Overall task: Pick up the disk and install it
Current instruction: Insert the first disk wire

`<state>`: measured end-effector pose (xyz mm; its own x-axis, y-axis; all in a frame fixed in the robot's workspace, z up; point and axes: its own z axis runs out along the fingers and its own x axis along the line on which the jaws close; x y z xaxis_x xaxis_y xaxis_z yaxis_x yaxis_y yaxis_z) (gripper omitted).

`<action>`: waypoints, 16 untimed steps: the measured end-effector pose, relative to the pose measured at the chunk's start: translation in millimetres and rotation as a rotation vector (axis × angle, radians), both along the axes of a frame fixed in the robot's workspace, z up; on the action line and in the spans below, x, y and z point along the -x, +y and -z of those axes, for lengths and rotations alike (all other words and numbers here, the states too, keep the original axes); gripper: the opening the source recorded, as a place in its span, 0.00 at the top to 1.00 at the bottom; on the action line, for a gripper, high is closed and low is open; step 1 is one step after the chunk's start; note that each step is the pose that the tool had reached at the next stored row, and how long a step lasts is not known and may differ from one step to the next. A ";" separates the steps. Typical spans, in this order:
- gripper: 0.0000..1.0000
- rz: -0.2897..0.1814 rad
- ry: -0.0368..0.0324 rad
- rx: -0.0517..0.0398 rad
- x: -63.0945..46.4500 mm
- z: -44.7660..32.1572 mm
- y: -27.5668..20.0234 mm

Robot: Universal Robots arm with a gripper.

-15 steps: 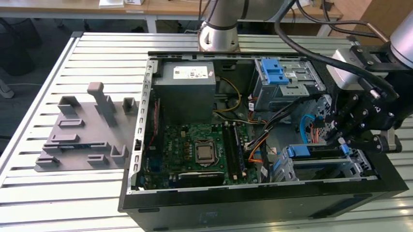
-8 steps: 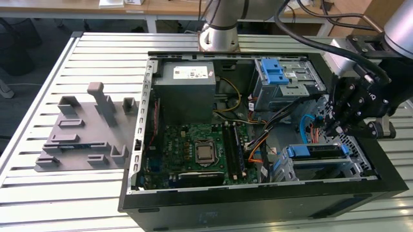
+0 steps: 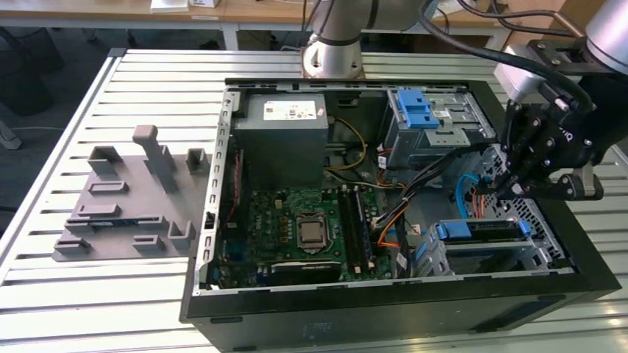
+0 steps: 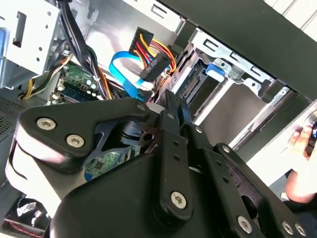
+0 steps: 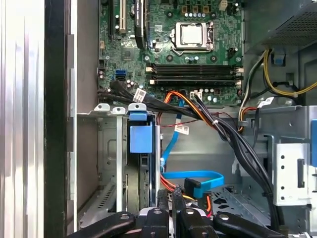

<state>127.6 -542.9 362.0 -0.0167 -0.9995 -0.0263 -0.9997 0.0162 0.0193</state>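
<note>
The disk (image 3: 478,229) stands on edge in the drive cage (image 3: 432,254) at the near corner of the open computer case (image 3: 393,309), on the exterior view's right. Its blue bracket faces up, where it can be reached. The pincer (image 3: 505,193) hangs just beyond it, over a blue cable (image 5: 195,177). Its fingers seem drawn together on something thin, though the wrist views leave some doubt. The case lies on the tabletop (image 3: 147,73).

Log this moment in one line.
claw: shut on something thin | disk: in drive cage | claw position: over case, near cage
</note>
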 end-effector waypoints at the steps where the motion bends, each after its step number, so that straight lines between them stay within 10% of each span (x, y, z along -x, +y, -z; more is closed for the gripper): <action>1: 0.82 0.001 0.0000 0.0000 -0.2 -1.2 0.4; 16: 0.82 0.036 0.0000 -0.0003 -7.2 -2.9 9.9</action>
